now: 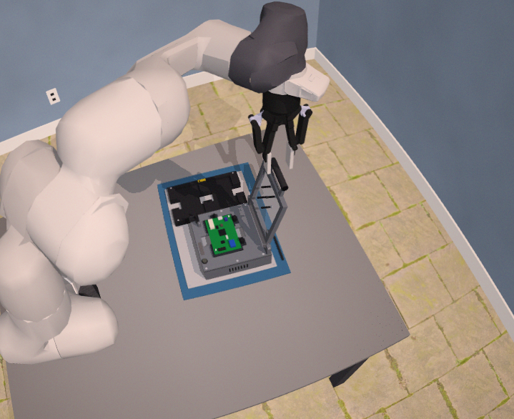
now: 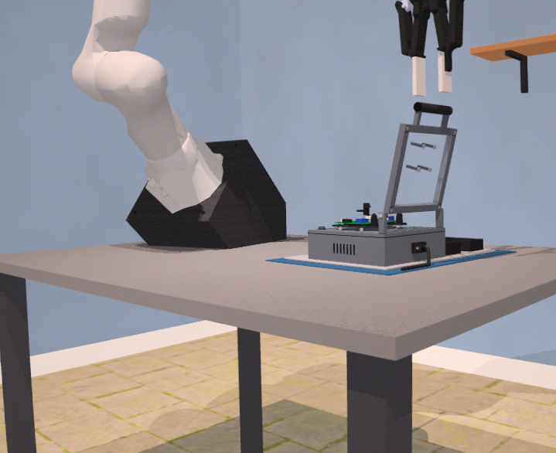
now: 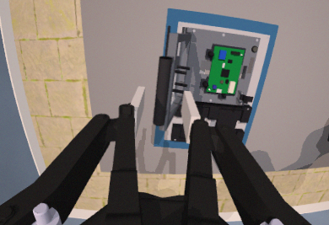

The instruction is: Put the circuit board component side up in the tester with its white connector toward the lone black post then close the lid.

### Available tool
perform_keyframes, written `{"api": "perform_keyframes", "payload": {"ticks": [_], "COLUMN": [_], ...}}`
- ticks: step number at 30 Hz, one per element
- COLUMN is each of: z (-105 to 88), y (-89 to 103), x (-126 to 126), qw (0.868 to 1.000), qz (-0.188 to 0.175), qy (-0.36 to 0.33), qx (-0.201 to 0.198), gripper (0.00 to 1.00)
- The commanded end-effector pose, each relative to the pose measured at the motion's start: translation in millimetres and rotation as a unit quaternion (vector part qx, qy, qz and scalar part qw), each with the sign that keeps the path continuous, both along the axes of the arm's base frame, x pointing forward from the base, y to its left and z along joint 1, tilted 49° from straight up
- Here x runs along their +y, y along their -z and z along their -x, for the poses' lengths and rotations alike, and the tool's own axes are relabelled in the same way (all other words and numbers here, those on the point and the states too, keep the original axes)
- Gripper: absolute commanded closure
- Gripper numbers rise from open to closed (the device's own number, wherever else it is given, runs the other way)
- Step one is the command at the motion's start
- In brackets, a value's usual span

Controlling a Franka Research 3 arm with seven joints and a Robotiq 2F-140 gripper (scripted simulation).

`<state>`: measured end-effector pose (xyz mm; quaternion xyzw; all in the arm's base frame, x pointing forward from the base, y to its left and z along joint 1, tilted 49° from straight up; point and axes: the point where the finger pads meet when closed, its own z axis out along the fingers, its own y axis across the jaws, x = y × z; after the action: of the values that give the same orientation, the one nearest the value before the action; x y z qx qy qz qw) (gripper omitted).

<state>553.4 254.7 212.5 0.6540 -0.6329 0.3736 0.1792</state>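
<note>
The green circuit board (image 1: 226, 239) (image 3: 235, 63) lies component side up on the grey tester (image 1: 251, 262) (image 2: 348, 246) (image 3: 198, 42). Its white connector (image 1: 211, 224) (image 3: 232, 87) is at the tray-side end, near a low black post (image 1: 214, 216) (image 3: 222, 96) and the black latch (image 1: 197, 221) (image 2: 366, 209) (image 3: 245, 98). The pins and holes cannot be made out. The lid (image 1: 276, 227) (image 2: 396, 168) (image 3: 163, 90) stands open, near upright, its black handle (image 1: 279, 174) (image 2: 432, 108) on top. My gripper (image 1: 279, 166) (image 2: 431, 92) (image 3: 163, 99) is partly open and empty, above the handle.
The black tray (image 1: 186, 199) (image 2: 472, 243) (image 3: 228, 118) sits beside the tester with no board in it. Both stand on a blue-edged mat (image 1: 183, 293) (image 2: 388, 272) (image 3: 169, 17). A black cable (image 1: 279, 249) (image 2: 428, 257) runs down the side of the tester. A wooden shelf (image 2: 534, 44) is on the wall.
</note>
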Motion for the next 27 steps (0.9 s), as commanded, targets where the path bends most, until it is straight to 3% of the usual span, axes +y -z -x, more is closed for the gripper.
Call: {"api": "perform_keyframes", "payload": {"ticks": [1,27], "z": [-3.5,-12.4], "y": [3.1,23.3], "x": [-3.3,-25.2], "qw": [1.0,1.0], "qz": [0.0,0.0], "qy": [-0.003,-0.003], "qx": [-0.001,-0.001], "gripper": [0.7,0.7]}}
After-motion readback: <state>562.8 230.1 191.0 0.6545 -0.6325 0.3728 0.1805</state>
